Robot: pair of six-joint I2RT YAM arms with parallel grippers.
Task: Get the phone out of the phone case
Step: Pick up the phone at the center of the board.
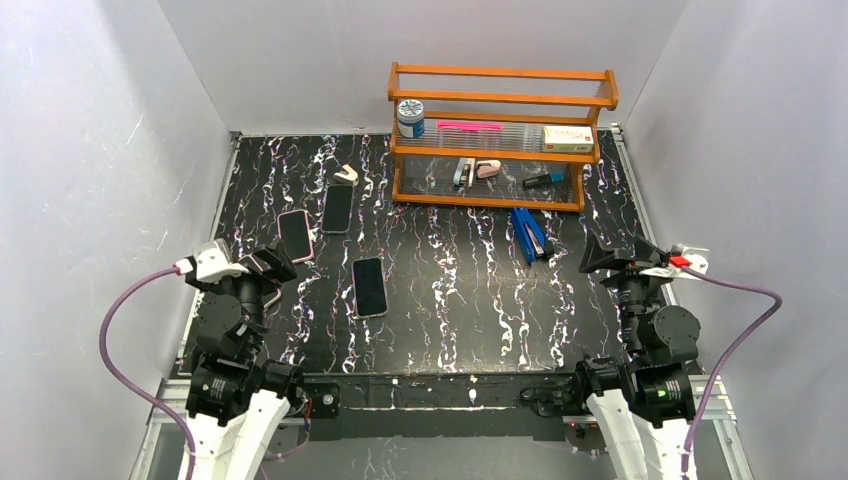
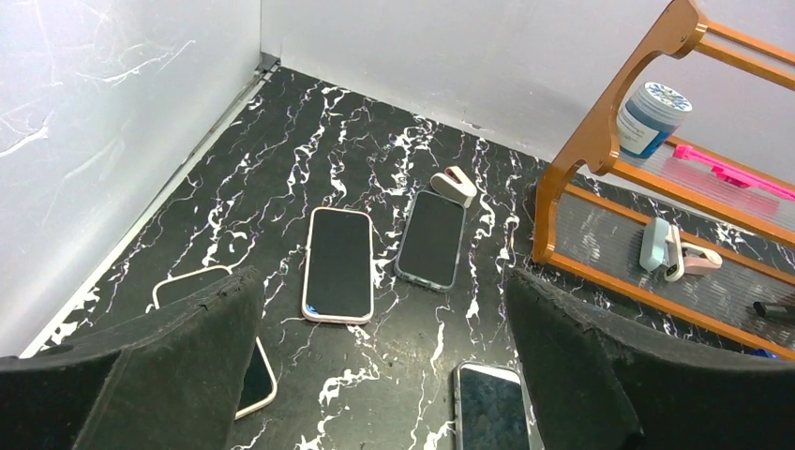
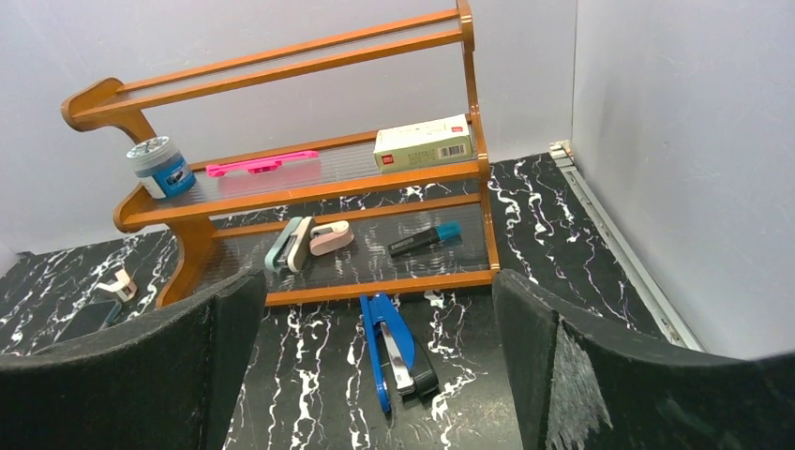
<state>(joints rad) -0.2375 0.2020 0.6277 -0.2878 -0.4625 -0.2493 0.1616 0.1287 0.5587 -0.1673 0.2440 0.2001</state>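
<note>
Several phones lie face up in cases on the black marbled table. One in a pink case [image 1: 294, 235] [image 2: 337, 264] lies beside one in a dark grey case [image 1: 338, 208] [image 2: 431, 237]. A third, in a clear grey case [image 1: 369, 286] [image 2: 492, 408], lies nearer the middle. A white-cased phone [image 2: 192, 282] is partly hidden behind my left finger. My left gripper [image 1: 262, 270] [image 2: 384, 305] hovers open above the table between these phones, holding nothing. My right gripper [image 1: 615, 262] [image 3: 377, 291] is open and empty at the right, beside a blue stapler [image 1: 528, 236] [image 3: 394, 347].
An orange wooden shelf [image 1: 490, 150] [image 3: 328, 192] stands at the back, holding a blue jar [image 1: 410, 118], a pink tool, a box and small items. A small white-pink clip [image 1: 345, 175] [image 2: 457, 184] lies near the grey-cased phone. White walls enclose the table on three sides.
</note>
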